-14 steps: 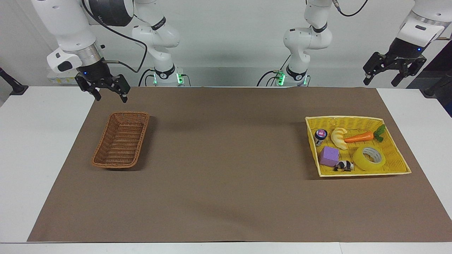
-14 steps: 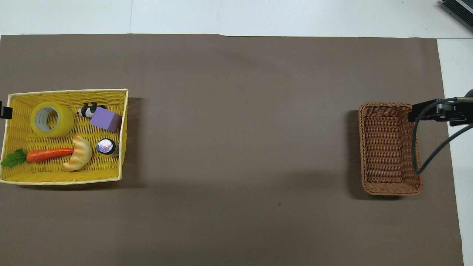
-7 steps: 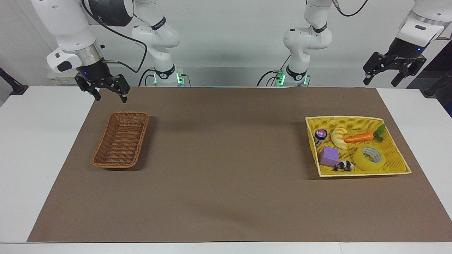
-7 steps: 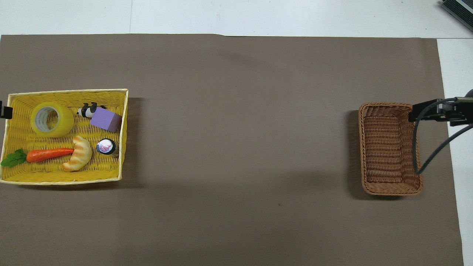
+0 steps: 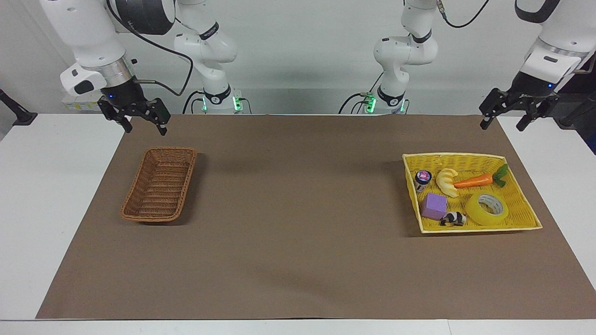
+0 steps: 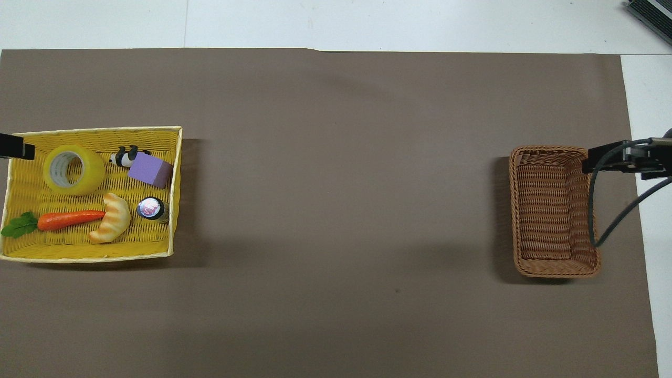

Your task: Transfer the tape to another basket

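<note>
The yellow roll of tape [image 5: 487,209] lies flat in the bright yellow tray basket [image 5: 465,156], in the corner farther from the robots at the left arm's end; it also shows in the overhead view [image 6: 73,169]. The brown wicker basket [image 5: 159,184] stands empty at the right arm's end of the mat and also shows from above [image 6: 554,210]. My left gripper [image 5: 502,124] is open and empty, in the air over the mat's corner beside the yellow tray; its tip [image 6: 13,149] shows at the tray's edge. My right gripper [image 5: 145,130] is open and empty, over the mat beside the brown basket.
In the yellow tray [image 6: 94,129] with the tape lie a toy carrot [image 5: 475,180], a pale croissant-like toy [image 5: 448,181], a purple block [image 5: 434,206], a small black-and-white animal figure [image 5: 453,218] and a small dark jar [image 5: 423,179]. A brown mat covers the table.
My left gripper has come down and a little toward the yellow tray; more of it now shows at the tray's edge from above. The right arm has barely moved.
</note>
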